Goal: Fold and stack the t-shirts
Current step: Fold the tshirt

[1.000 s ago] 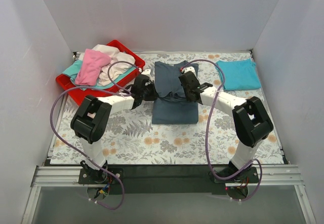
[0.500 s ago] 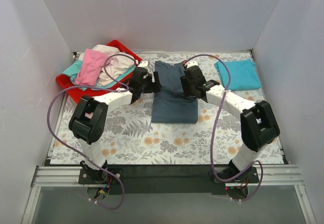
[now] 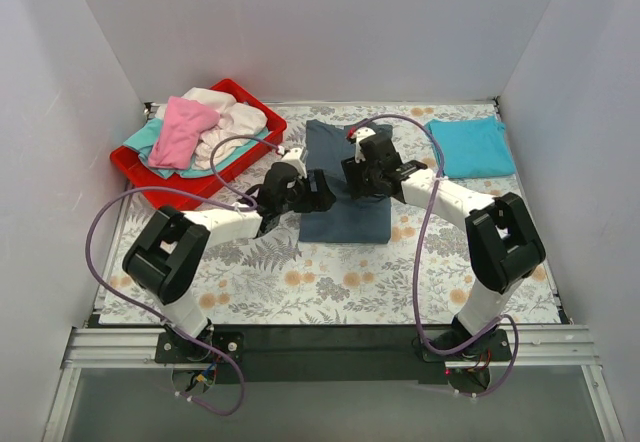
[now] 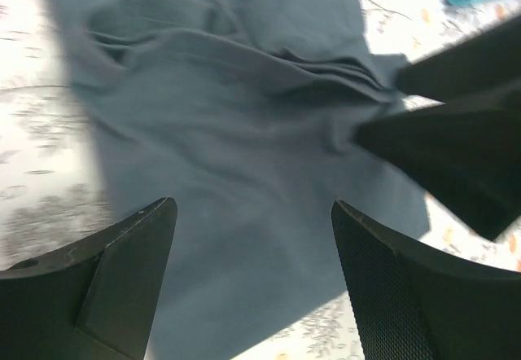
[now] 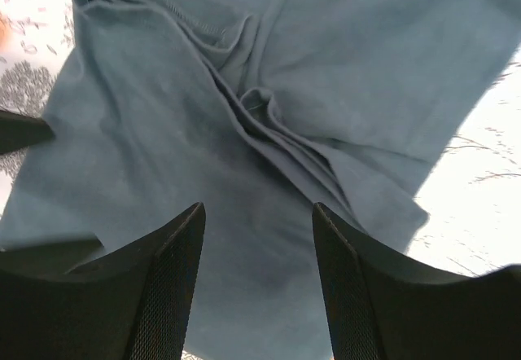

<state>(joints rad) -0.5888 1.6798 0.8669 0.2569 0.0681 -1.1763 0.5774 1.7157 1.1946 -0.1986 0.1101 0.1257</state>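
Starting at far left of the overhead view: notes a rigid red plastic tray (image 3: 150, 184) heaped with soft crumpled cloth. Picks out a pink t-shirt (image 3: 182, 130) on top, a cream-white t-shirt (image 3: 236, 122) beside it, and a teal t-shirt (image 3: 143, 140) poking out underneath. Records a floral table cover (image 3: 300, 282), leaf and blossom print, under everything.

Moving right: finds the left arm stretched forward and inward, low over the table, with the left gripper (image 3: 318, 190) at the left edge of the slate grey-blue t-shirt (image 3: 345, 220). Confirms from the left wrist view: left gripper (image 4: 252, 207) spread wide, nothing between the black, finely textured fingers (image 4: 391, 295), grey-blue cloth directly below. Contact with the cloth: cannot tell.

Centre: logs the slate grey-blue t-shirt (image 4: 244, 132) lying mid-table as a rough rectangle, matte, with bunched ridges across its middle.

Further right: finds the right arm bent at the elbow and angled inward, right gripper (image 3: 352, 174) over the shirt's upper middle, facing the left gripper, close but apart. Sees from the right wrist view the right gripper (image 5: 256, 209) gaping, empty. Shows stitched hem lines and layered pleats (image 5: 244, 99) there. Catches the right gripper (image 4: 456, 164) as a dark blur in the left wrist view alone.

Far right: marks a turquoise t-shirt (image 3: 472, 146) folded flat near the back corner, well apart from the grey-blue one.
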